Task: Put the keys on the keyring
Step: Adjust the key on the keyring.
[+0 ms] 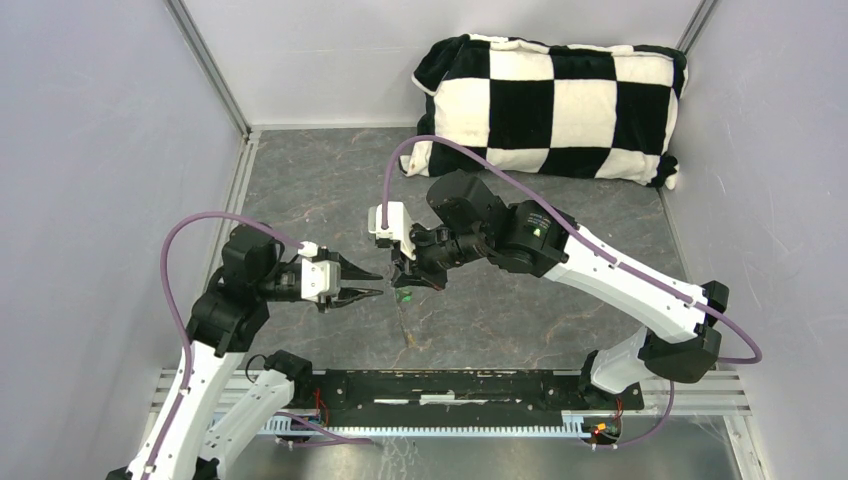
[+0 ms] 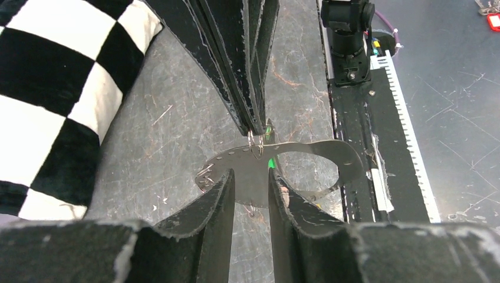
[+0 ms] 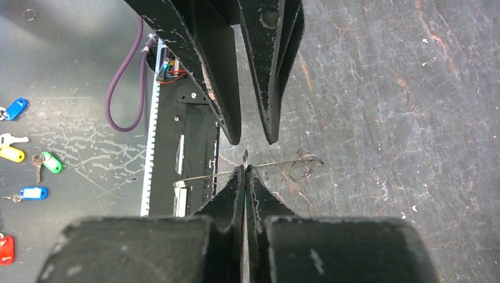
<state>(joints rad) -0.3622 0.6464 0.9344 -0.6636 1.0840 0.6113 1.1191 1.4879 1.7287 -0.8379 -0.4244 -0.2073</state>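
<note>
My right gripper (image 3: 245, 167) is pinched shut on the keyring (image 2: 239, 160). Its long axis runs crosswise before my partly open, empty left gripper (image 2: 252, 178), wide end toward the table's (image 1: 500, 320) near edge (green key (image 1: 405, 296) at the pinch).

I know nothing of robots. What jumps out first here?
The black-and-white chequered cushion at the far right of the grey table catches the eye first. Mid-table the two white-and-black robot arms meet: the right gripper pinched shut on a thin silvery metal piece, the left gripper facing it, jaws slightly apart.
</note>
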